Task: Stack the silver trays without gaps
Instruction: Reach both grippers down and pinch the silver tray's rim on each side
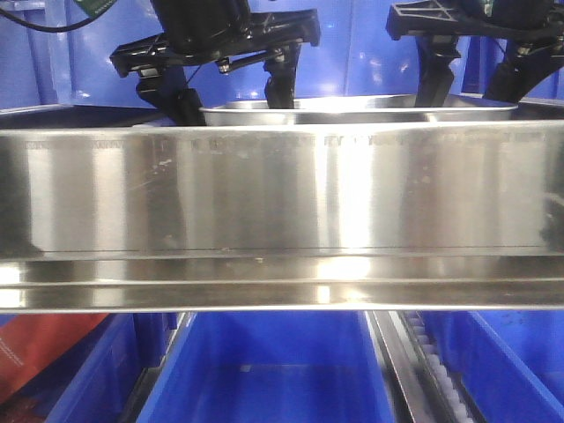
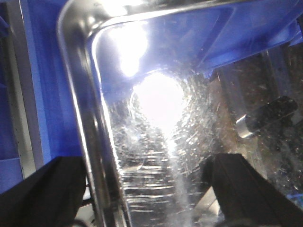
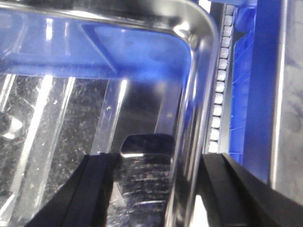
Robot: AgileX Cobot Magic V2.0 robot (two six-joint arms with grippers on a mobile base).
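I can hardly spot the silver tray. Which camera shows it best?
Right wrist: the silver tray shows corner, rim and floor clearly. Left wrist: glare washes much out. Front: only its rim above the steel rail.

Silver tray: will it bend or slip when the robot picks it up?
The silver tray probably stays stiff: it looks like formed metal with a rolled rim. It may be slippery, since it is mirror-shiny. The left gripper and right gripper each straddle a thin wall, so lifting one side alone might tip it.
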